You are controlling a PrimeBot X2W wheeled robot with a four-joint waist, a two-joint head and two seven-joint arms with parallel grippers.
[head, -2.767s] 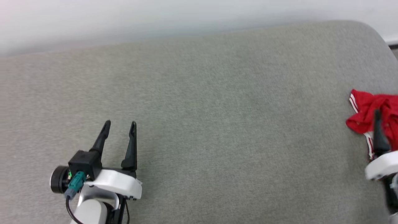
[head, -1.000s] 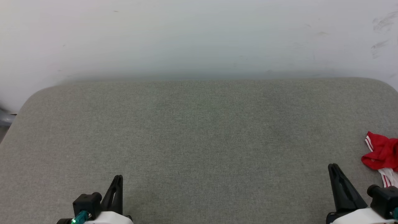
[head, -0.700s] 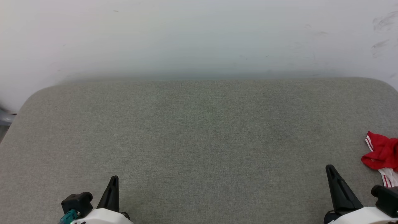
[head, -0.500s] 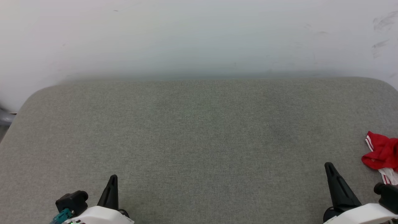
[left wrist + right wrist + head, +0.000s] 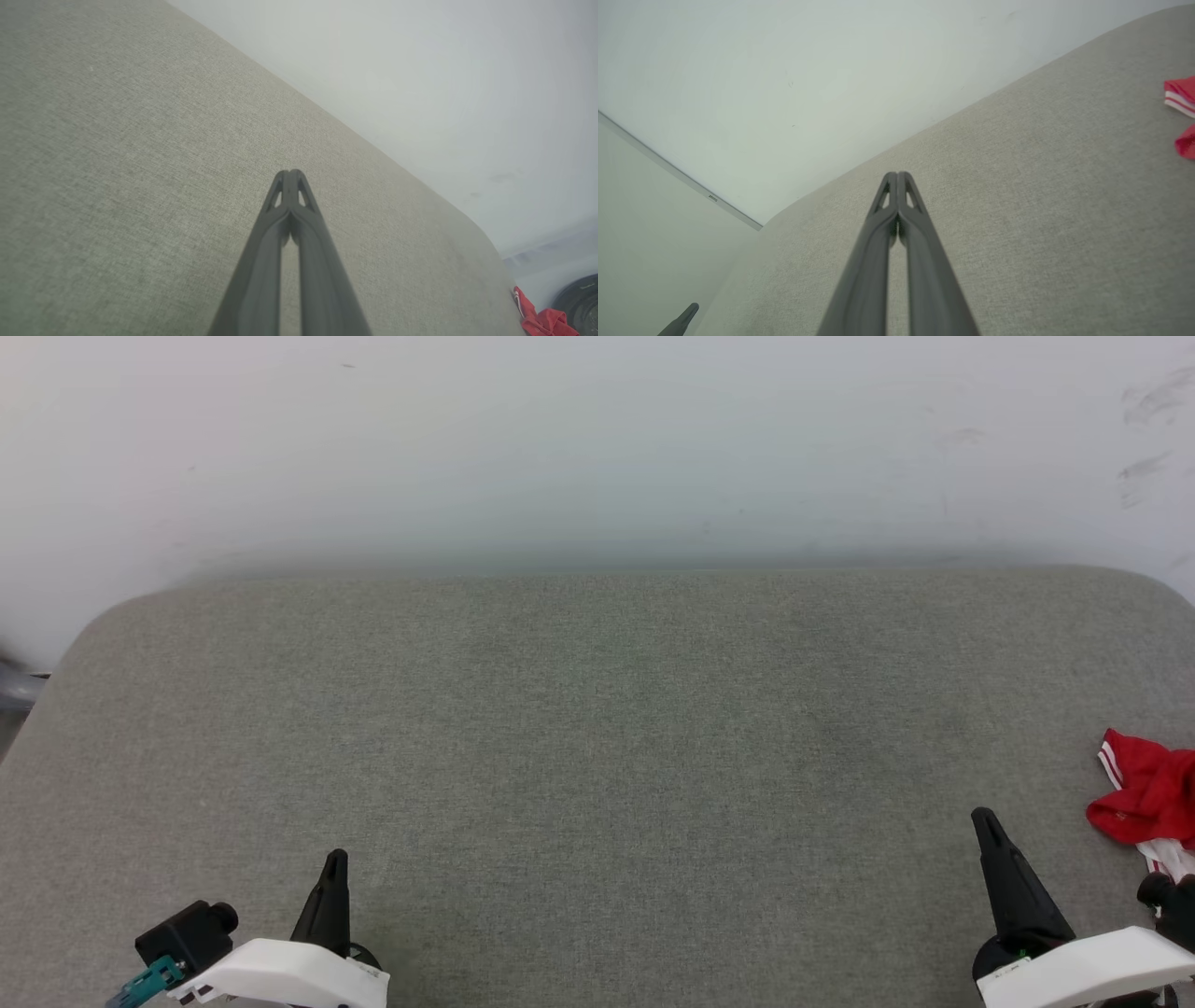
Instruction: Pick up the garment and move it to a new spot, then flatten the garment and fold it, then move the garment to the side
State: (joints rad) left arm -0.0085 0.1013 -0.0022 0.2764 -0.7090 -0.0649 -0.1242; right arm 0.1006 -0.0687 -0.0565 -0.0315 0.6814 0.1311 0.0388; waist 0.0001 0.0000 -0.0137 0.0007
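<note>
While both arms sit low at the near edge of the head view, the left claw (image 5: 333,861) at lower left and the right claw (image 5: 983,819) at lower right point up over the bench (image 5: 597,728), well apart from each other. Left claw (image 5: 289,174): fingers pressed together tip to tip, nothing between them, seen clearly in the left wrist view. Right claw (image 5: 897,176): same, fingers pressed together, pinching nothing. Neither touches the garment (image 5: 1144,789). Garment is a crumpled red heap with red-white striped trim, lying on the grey fabric bench top at its far right edge, partly cut off by the frame, near the right claw but apart from it. Left wrist view catches a red bit of it (image 5: 542,323) at the bench's far corner; right wrist view shows its striped edge (image 5: 1180,95) at the right border. Lettering not readable. Pale wall (image 5: 597,448) behind the bench. Dark round object (image 5: 584,303) beyond the bench corner, cannot tell what it is
</note>
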